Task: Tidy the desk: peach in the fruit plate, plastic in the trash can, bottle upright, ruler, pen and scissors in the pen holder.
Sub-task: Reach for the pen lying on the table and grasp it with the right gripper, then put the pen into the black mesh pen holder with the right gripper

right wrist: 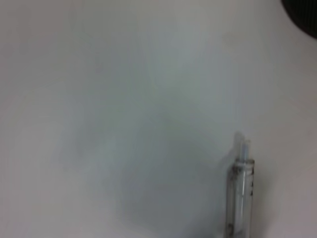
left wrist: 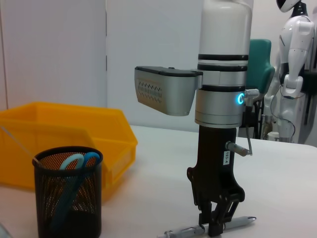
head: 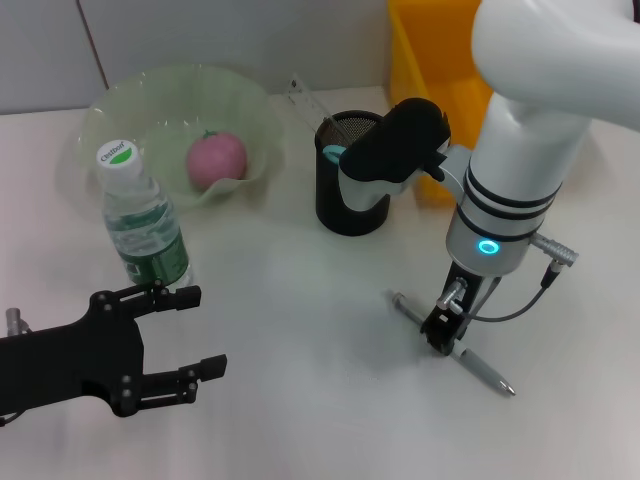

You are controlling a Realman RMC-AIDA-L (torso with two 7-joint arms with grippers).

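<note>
Pen point(head: 455, 345) was found flat on the desk near the pen holder point(head: 351, 175), clamped by right gripper point(head: 441, 331); left gripper point(head: 185, 340) was held wide.

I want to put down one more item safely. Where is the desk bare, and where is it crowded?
Bare: the middle patch between the bottle, the pen holder and the pen, and the front edge between the left gripper and the pen. Crowded: the back, where fruit plate, pen holder and yellow bin stand close, and around the right gripper.
</note>
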